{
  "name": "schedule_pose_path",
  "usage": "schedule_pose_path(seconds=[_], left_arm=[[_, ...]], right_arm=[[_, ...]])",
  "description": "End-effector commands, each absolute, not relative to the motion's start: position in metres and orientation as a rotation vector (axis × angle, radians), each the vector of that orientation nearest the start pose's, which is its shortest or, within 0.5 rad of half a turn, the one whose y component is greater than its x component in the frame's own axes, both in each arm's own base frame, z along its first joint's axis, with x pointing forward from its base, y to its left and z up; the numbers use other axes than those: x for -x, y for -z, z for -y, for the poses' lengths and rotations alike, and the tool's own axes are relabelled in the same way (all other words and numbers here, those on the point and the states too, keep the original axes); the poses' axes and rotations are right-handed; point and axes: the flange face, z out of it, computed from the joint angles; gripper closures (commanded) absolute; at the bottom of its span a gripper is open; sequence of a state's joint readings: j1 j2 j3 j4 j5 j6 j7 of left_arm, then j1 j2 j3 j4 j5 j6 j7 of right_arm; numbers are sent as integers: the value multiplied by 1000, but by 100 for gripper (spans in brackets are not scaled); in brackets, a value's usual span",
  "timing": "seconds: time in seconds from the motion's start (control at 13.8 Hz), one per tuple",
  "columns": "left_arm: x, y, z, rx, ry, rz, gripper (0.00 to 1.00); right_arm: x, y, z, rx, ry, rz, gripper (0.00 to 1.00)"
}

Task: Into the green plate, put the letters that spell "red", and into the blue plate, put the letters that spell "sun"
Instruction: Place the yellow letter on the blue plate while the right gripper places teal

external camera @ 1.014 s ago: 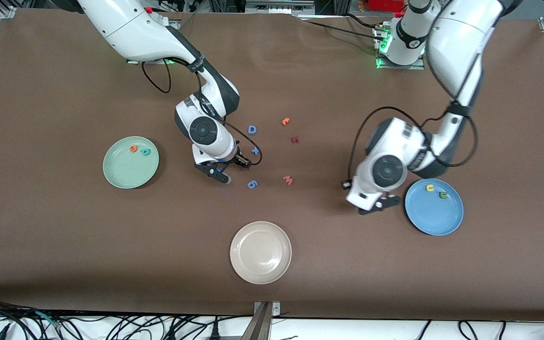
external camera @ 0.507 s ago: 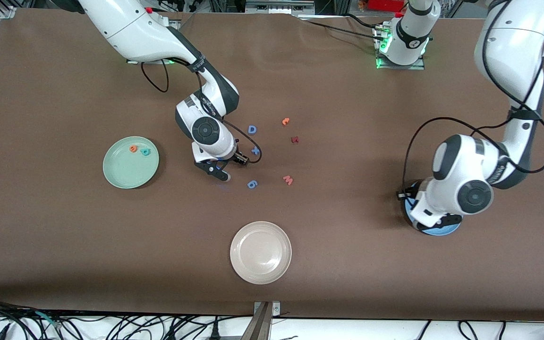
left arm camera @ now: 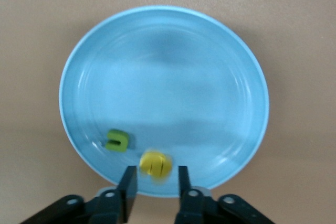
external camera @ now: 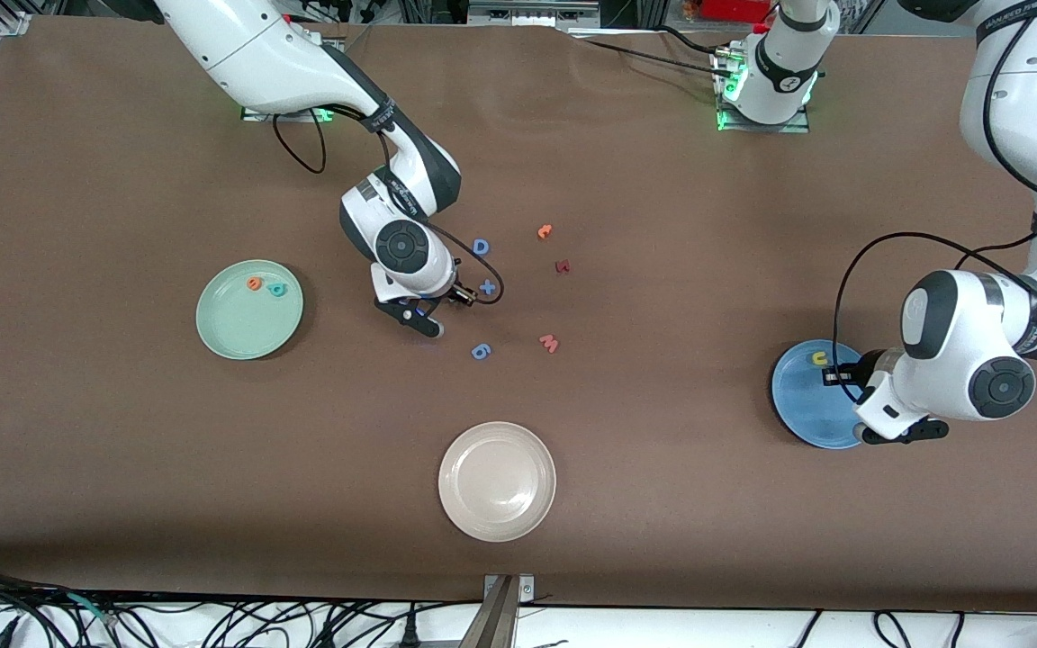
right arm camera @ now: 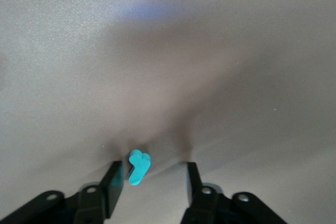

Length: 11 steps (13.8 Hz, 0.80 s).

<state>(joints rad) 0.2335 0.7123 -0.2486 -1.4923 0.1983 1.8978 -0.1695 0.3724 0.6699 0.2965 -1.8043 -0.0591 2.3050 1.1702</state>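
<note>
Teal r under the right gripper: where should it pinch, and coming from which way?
Come straight down: the teal r lies flat on the table, between the right gripper's open fingers but hard against one of them. Shift so it sits centred, then pinch across the straight stem, probably its narrowest and flattest-sided part; the hooked top would likely twist out. It's thin, so go fully down.

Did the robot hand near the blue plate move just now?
Yes. The left gripper went partway across the blue plate, from the side facing the beige plate to roughly its middle.
</note>
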Motion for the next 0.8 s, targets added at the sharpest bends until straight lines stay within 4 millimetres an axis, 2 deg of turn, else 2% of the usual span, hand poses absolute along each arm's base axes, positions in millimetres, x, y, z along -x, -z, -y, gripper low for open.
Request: schedule_pose_path(seconds=[0.0,0.22,0.36,0.51,0.58,0.65,0.72], left_arm=[[-686,-246,-47,3064,-390,101,0],[-687,-255,-54,3066,-367,122,0],[-693,-266,-67,3060,-329,142,0],[-693,-272,-82,3041,-320,76,0],[-691,-280,-97,3049,-313,14,0],[-686,-301,-111,3058,-290,-78,0],[-680,-307,-116,3050,-321,-195,0]], right_arm=[[-503,-182,-388,3062,-300,-797,75],[-503,-182,-388,3062,-300,-797,96],[-504,-183,-388,3062,-298,-797,100],[-507,-203,-387,3080,-297,-791,100],[-510,-223,-385,3094,-295,-782,100],[-513,-238,-381,3117,-312,-781,100],[-515,-255,-378,3140,-327,-774,100]])
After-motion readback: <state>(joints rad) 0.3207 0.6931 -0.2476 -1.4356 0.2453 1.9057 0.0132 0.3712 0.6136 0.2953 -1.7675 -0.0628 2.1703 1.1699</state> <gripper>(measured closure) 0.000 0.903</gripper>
